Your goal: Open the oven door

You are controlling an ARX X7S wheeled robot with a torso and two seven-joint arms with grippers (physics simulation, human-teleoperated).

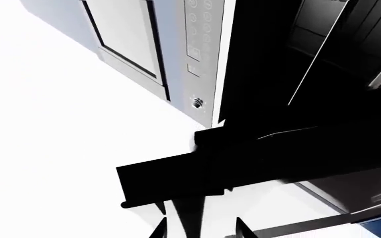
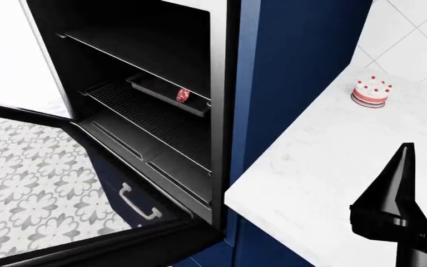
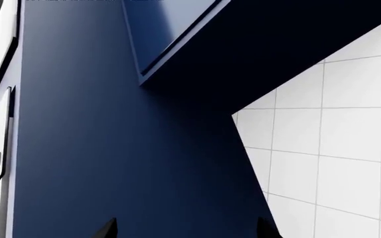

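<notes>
The black-framed glass oven door (image 2: 43, 183) lies dropped open at lower left of the head view, far from the right gripper (image 2: 421, 183) at lower right, its prongs parted and empty; the left gripper's grip cannot be told.

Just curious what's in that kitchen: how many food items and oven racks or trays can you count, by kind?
Cake on the counter: 1
Red item in the oven tray: 1
Oven tray: 1
Wire racks: 2
Total: 5

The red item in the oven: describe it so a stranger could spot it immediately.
Start at the open oven beside the navy cabinet. On its middle rack sits a dark tray; the small red item stands at the tray's right end, the only coloured thing inside.
</notes>
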